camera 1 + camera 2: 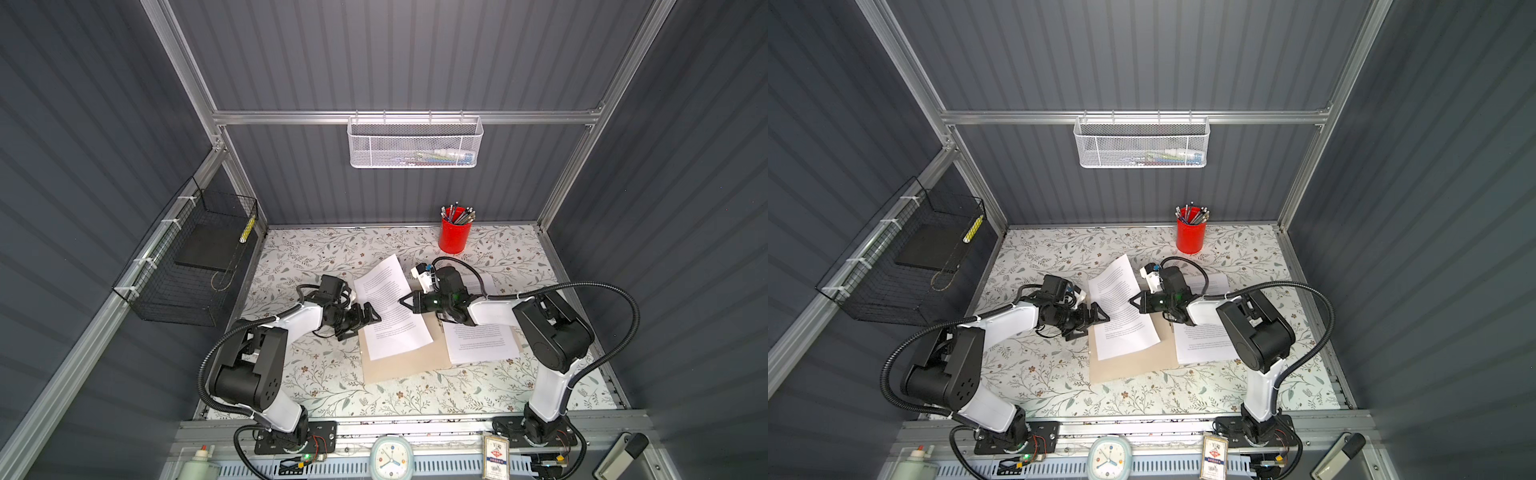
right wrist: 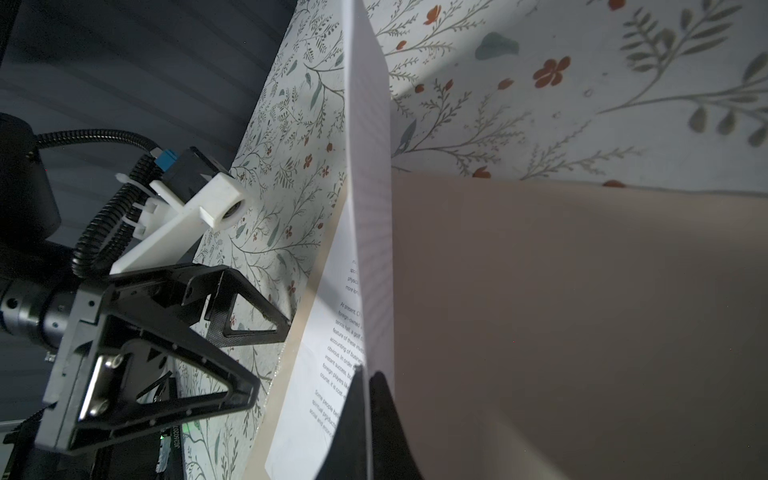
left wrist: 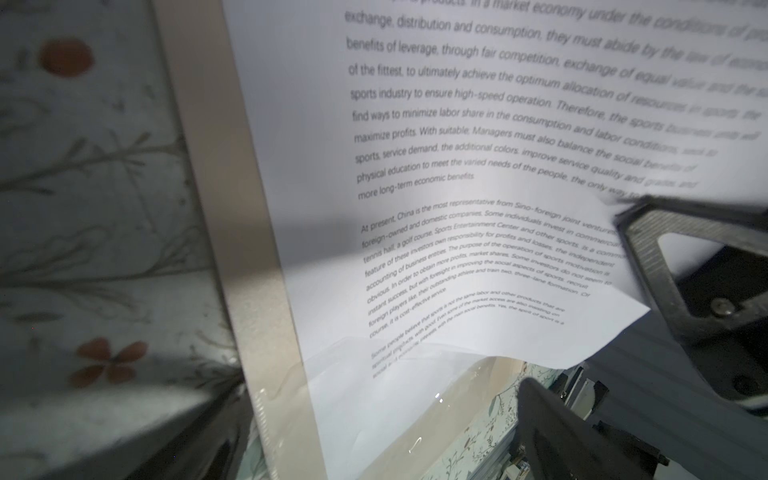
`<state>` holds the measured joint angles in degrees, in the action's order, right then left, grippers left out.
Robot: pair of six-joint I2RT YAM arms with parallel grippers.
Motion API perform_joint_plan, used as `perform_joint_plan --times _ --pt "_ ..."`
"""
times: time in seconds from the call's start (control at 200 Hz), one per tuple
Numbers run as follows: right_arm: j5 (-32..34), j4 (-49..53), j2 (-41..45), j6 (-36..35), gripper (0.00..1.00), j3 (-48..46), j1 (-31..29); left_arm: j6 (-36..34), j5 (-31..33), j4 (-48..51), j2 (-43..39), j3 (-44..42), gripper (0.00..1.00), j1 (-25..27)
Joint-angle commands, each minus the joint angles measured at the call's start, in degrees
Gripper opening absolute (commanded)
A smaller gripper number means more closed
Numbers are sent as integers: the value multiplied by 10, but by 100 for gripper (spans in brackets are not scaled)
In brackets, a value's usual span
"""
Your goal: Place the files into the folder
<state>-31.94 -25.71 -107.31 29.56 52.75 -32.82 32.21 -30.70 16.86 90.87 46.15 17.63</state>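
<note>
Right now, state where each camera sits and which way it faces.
Top views: high over the front edge, looking down at the table, folder and sheet; both arms show.
Left wrist: behind the open left fingers, facing the sheet.
Right wrist: behind the right fingers shut on the sheet's edge, facing the folder; the left fingers show.
Shared: all views see sheet and folder.

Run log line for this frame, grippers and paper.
right gripper: shut on sheet edge | left gripper: open beside sheet | sheet: partly lifted over folder | second sheet: lying flat
</note>
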Motion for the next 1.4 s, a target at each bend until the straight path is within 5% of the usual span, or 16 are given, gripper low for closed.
perform_joint_plan --times 0.0,0.805,1.061,1.396 --pt "-10 7 23 3 5 -21 -5 6 16 28 17 -14 100 0" --pt "121 -61 36 139 4 -133 -37 15 4 11 32 -5 100 0" --pt "133 92 80 70 42 -98 -28 7 11 25 20 -4 100 0" --pt "80 162 145 63 43 -141 -26 6 8 26 7 -16 100 0"
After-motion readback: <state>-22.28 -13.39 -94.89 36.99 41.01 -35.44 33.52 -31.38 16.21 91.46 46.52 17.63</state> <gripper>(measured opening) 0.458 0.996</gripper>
